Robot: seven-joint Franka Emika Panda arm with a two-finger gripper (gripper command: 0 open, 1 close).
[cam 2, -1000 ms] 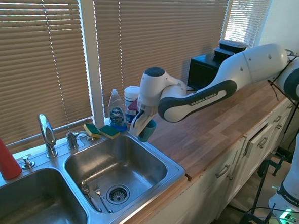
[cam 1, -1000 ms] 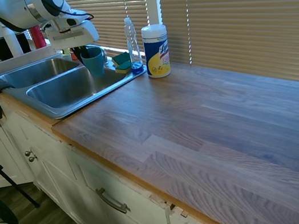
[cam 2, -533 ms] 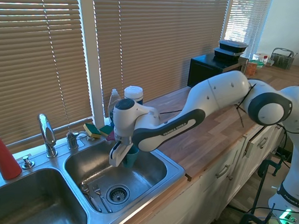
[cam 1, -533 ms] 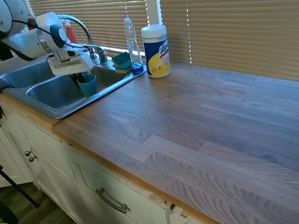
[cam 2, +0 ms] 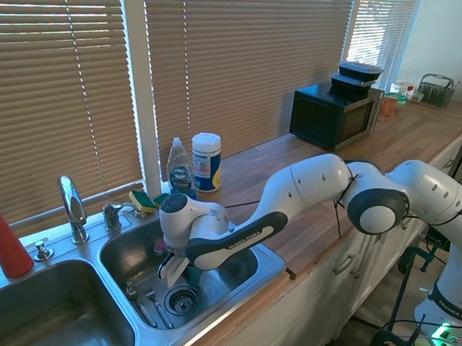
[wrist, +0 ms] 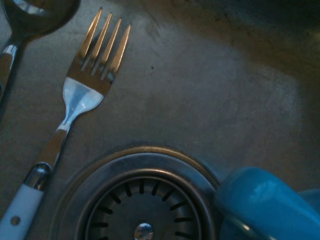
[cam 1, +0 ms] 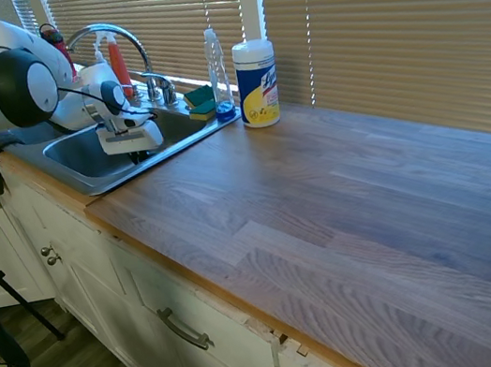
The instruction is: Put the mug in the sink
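The mug (cam 2: 194, 275) is seen low inside the right-hand basin of the sink (cam 2: 269, 261), just beside the drain strainer (cam 2: 181, 299), with only a sliver of teal showing under the white wrist in the second exterior view. In the wrist view its rounded teal wall (wrist: 265, 205) lies right against the strainer ring (wrist: 140, 200), near a fork (wrist: 82, 95) resting on the basin floor. From the first exterior view the mug is hidden behind the end effector (cam 1: 132, 151) and the sink's front wall.

The end effector (cam 2: 175, 268) is lowered into the basin at the mug. Whether its fingers are closed on the mug or parted cannot be told, as they are mostly masked by the wrist housing in both exterior views.

The mug is judged to be small, light and rigid, with a smooth glossy wall that offers fair friction. It could be ceramic or plastic; if ceramic, a drop onto steel could chip it. No handle is seen, so a hold across the rim, 1 finger inside and 1 outside, is judged best.

Its long axis appears roughly upright or somewhat tilted, but the exact lean and where the mouth points cannot be settled from these views. Whether the base touches the basin floor is not visible.
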